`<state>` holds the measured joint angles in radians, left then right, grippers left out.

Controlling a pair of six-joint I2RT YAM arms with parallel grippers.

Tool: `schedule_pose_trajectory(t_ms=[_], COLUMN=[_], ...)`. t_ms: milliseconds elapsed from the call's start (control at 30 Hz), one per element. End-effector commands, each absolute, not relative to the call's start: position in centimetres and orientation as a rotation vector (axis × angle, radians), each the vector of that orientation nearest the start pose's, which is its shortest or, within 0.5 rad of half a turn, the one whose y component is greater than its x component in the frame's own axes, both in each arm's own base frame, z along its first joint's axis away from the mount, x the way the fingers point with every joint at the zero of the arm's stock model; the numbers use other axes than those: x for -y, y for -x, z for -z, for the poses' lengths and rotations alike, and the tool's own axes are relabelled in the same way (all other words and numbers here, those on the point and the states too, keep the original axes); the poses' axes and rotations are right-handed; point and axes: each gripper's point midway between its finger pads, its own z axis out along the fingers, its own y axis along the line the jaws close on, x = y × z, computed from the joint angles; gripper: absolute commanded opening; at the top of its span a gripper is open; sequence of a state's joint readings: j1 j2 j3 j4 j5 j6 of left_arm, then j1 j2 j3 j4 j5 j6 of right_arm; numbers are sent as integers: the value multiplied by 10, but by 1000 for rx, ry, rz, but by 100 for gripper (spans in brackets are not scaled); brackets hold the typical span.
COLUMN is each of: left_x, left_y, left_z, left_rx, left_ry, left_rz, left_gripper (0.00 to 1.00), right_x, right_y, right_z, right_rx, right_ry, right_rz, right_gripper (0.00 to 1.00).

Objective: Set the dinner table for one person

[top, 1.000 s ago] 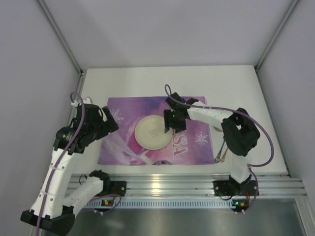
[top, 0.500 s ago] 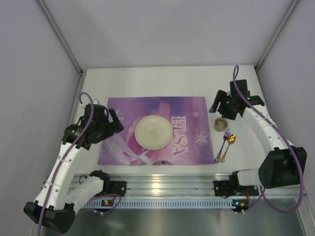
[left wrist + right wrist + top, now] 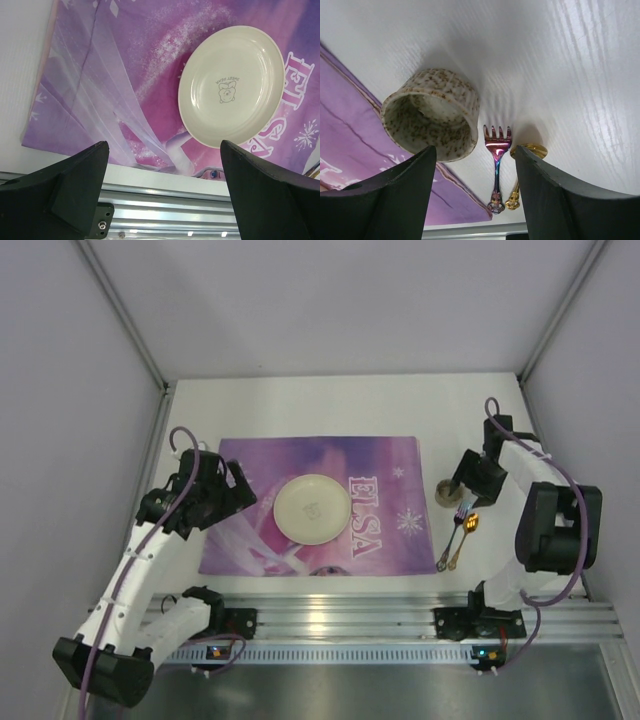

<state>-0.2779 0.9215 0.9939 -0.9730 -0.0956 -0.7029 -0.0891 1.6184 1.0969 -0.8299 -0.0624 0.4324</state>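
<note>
The white dinner table [image 3: 330,405] carries a purple ELSA placemat [image 3: 390,465] with a cream plate [image 3: 312,509] at its middle. A speckled ceramic cup [image 3: 449,492] stands just off the mat's right edge. A rainbow fork [image 3: 459,523] and a gold spoon [image 3: 466,532] lie side by side in front of it. My right gripper [image 3: 468,480] is open and empty just above the cup [image 3: 432,115], fork [image 3: 496,150] and spoon [image 3: 527,152]. My left gripper [image 3: 235,495] is open and empty over the mat's left part, and the plate [image 3: 231,92] is to its right.
A ribbed silver rail [image 3: 350,615] runs along the table's near edge and also shows in the left wrist view [image 3: 165,200]. Grey walls close in the back and both sides. Bare tabletop [image 3: 545,60] lies behind and to the right of the cup.
My right arm has swung from over the plate to the right side and now hovers by the cup, uncovering the cup, fork and spoon. My left arm has shifted slightly toward the mat.
</note>
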Motion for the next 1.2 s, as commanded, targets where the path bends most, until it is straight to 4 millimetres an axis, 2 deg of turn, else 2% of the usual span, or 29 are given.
schedule_pose_trajectory(t_ms=[0,300,533,667,767,800,867,900,1000,1100,1167], left_x=[76,70,69,67,67,67,67,67,68,70,71], left_y=[-234,-228,-230,-230,-231,-231,-231,-232,-233,-236,-237], left_z=[-195,-191,-192,-191,-191,-191,-189,-191,-190,-190,-190], left_rx=[-2378,-2381,-2380,-2383,-2381,-2383,-2387,-2383,-2386,-2391,-2394], left_ry=[536,541,548,549,550,552,557,556,560,558,554], left_rz=[325,290,282,267,261,260,259,262,263,268,268], left_gripper=[98,98,98,98,98,98,98,98,98,98,98], right_x=[15,23,26,25,25,24,23,22,21,20,15], right_y=[-315,-333,-349,-356,-359,-361,-361,-363,-366,-371,-376], right_z=[-65,-57,-48,-45,-42,-42,-40,-41,-45,-63,-87], right_rx=[-2784,-2785,-2801,-2805,-2811,-2812,-2821,-2817,-2810,-2772,-2709], right_ry=[-739,-755,-753,-751,-752,-747,-743,-740,-724,-705,-691], right_rz=[-103,-84,-76,-85,-90,-95,-102,-108,-107,-105,-127], right_gripper=[64,57,40,33,23,14,5,1,0,0,0])
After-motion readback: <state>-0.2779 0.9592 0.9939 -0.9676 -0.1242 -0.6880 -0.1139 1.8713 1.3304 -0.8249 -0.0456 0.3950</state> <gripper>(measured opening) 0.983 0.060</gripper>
